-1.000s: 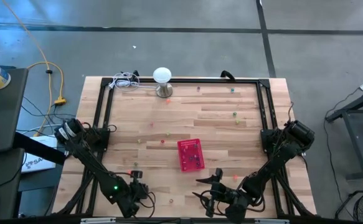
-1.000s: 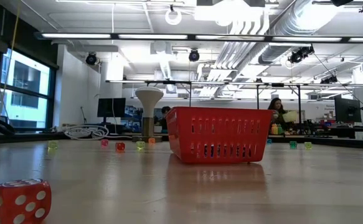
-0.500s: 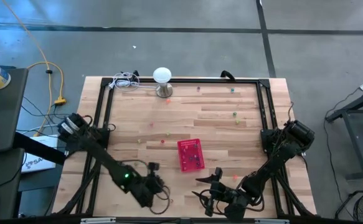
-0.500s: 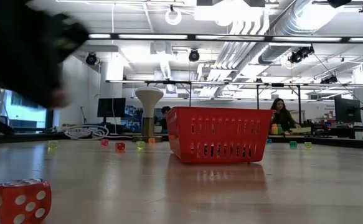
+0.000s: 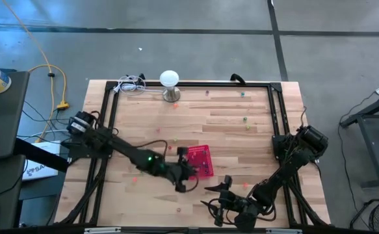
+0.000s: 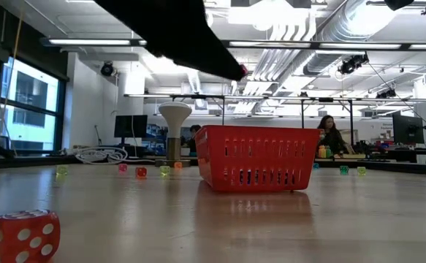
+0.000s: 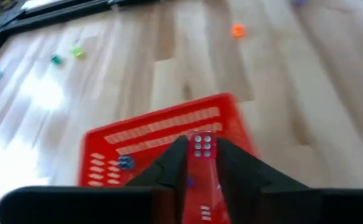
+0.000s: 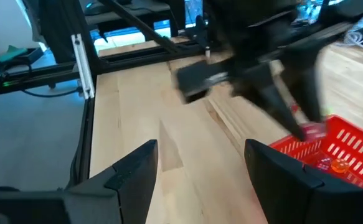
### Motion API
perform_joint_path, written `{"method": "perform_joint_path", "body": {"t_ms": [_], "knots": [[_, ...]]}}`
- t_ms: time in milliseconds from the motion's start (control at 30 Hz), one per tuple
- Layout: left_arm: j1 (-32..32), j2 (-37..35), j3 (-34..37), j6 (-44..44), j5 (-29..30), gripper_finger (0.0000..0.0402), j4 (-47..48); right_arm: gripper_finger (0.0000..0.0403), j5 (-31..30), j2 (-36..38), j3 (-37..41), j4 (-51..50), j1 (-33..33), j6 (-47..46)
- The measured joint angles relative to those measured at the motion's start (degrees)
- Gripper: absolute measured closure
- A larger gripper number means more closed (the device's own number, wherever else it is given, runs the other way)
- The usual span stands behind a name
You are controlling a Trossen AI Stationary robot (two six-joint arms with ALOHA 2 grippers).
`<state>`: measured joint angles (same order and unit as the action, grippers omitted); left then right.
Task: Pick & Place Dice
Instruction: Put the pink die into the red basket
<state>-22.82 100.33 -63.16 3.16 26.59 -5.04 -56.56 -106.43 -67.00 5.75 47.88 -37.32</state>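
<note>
**Left gripper over basket with a red die**

High view, left to right: left arm runs from the left table edge diagonally to centre frame. Left gripper (image 5: 184, 155) sits at the left rim of the red basket (image 5: 202, 156), above it. Left wrist view: red die (image 7: 202, 145) sits pinched between the fingertips (image 7: 176, 157), basket directly below, a blue die (image 7: 126, 163) already inside. Loose dice (image 5: 246, 119) scattered across the wooden table (image 5: 241, 140), upper right of centre; a big red one (image 6: 24, 235) lower left in the low view. White lamp (image 5: 169, 80) top centre. Right gripper (image 5: 220, 198) parked bottom centre-right, fingers spread, empty.
</note>
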Motion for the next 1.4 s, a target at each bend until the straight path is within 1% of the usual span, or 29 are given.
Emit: {"method": "perform_joint_path", "body": {"t_ms": [133,267,333,467,533,600,667,800,933,1067,1167,1400], "knots": [[2.82,-0.01,0.00,2.68,0.34,0.0268,0.17,0.0172,-0.09,-0.01,0.00,-0.97,0.00,0.05],[3.44,0.76,0.01,3.14,-0.05,0.0233,0.51,0.0172,-1.29,-0.01,0.00,-0.97,-0.07,0.09],[3.35,1.62,0.00,3.73,-0.57,0.0226,0.03,0.0172,-5.67,-0.01,0.00,-0.91,-0.36,-0.18],[3.07,2.71,0.02,3.71,-1.00,0.0222,-0.06,0.0172,-18.00,-0.01,0.00,-1.12,-1.76,-0.26],[3.09,2.71,0.02,3.04,-0.94,0.0221,-0.20,0.0172,-20.55,-0.01,0.00,-2.87,-3.25,0.45],[3.09,2.69,0.02,3.09,-0.90,0.0221,-0.43,0.0172,-19.44,-0.03,-0.02,-6.08,-5.17,0.21],[3.09,2.69,0.02,3.33,-0.90,0.0220,-0.37,0.0172,-17.65,-0.05,0.00,-9.52,-7.45,-2.12],[3.09,2.69,0.02,2.76,-0.90,0.0220,-0.41,0.0172,-10.16,-0.07,-0.01,-17.13,-12.21,-9.48],[3.11,2.69,0.02,2.67,-0.83,0.0220,-0.22,0.0172,-7.69,-0.07,0.00,-22.44,-15.41,-12.85],[3.11,2.69,0.02,2.65,-0.83,0.0220,-0.17,0.0172,-2.76,-0.07,-0.01,-24.05,-17.75,-14.05],[3.09,2.69,0.02,2.64,-0.83,0.0220,-0.13,0.0172,-0.47,-0.06,-0.02,-24.05,-18.76,-14.11],[3.09,2.69,0.02,2.62,-0.83,0.0220,-0.15,0.0172,0.42,-0.05,-0.02,-24.51,-19.12,-14.12]]}}
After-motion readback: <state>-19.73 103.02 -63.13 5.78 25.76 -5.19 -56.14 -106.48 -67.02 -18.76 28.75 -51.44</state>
